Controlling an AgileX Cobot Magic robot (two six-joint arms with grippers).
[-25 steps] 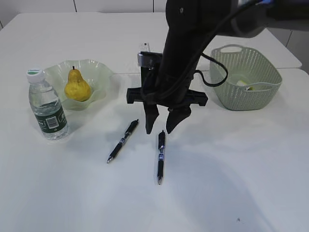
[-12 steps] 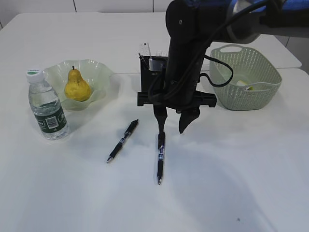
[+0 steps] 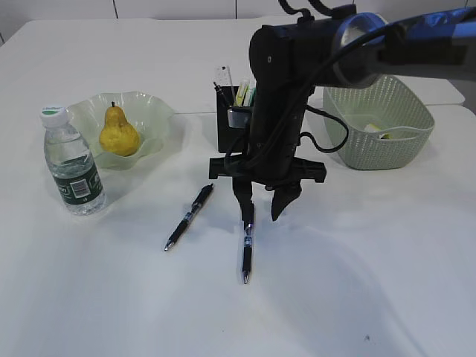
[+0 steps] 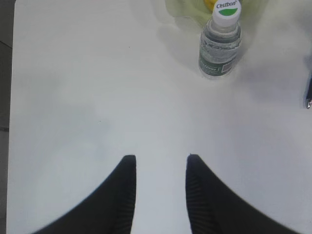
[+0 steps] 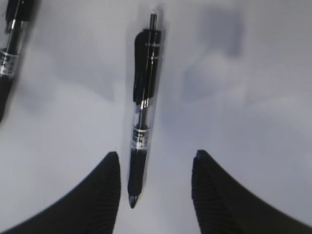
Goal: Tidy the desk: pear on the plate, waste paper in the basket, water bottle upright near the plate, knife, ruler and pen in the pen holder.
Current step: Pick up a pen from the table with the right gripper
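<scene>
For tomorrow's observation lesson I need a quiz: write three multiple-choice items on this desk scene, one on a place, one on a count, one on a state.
1. Where is the yellow pear?
A in the pale green glass plate
B in the green mesh basket
C on the bare table

2. How many black pens lie on the white table?
A one
B two
C three

3. The right gripper is
A shut on a pen
B open above a pen
C inside the basket

Answers: 1 A, the pear sits in the plate. 2 B, left pen, right pen. 3 B, fingers apart, pen lying below.
</scene>
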